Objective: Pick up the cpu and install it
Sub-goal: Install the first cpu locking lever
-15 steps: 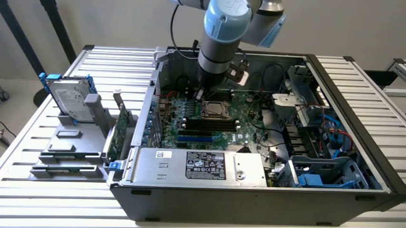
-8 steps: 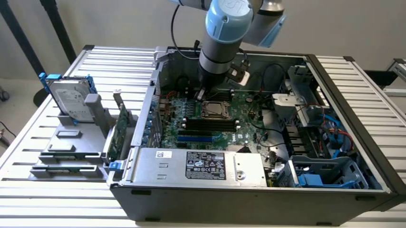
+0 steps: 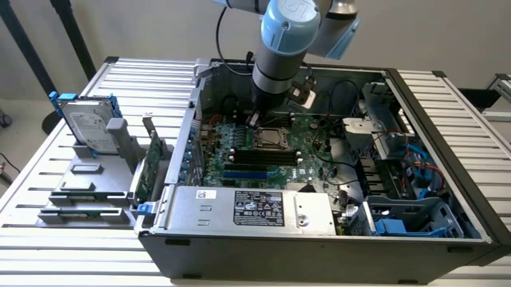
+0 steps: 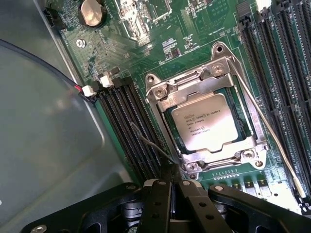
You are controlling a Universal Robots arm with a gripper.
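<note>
Wrist view, nearest first: the gripper (image 4: 171, 187) has its dark fingers (image 4: 158, 204) pressed together, poised just beside the edge of the metal socket frame (image 4: 160, 92). Beyond them the cpu (image 4: 211, 121) lies flat inside that frame, printed silver top facing up, on the green motherboard (image 4: 194, 39). Memory slots (image 4: 129, 126) run on either side, and farther off a coin battery (image 4: 92, 12) sits near the board's edge.

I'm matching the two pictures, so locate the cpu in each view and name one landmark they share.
Exterior view: cpu near the middle, on the green board, just below the arm.
Wrist view: cpu in the silver socket frame, between two banks of memory slots.
Shared landmark: the black memory slots beside the cpu.
</note>
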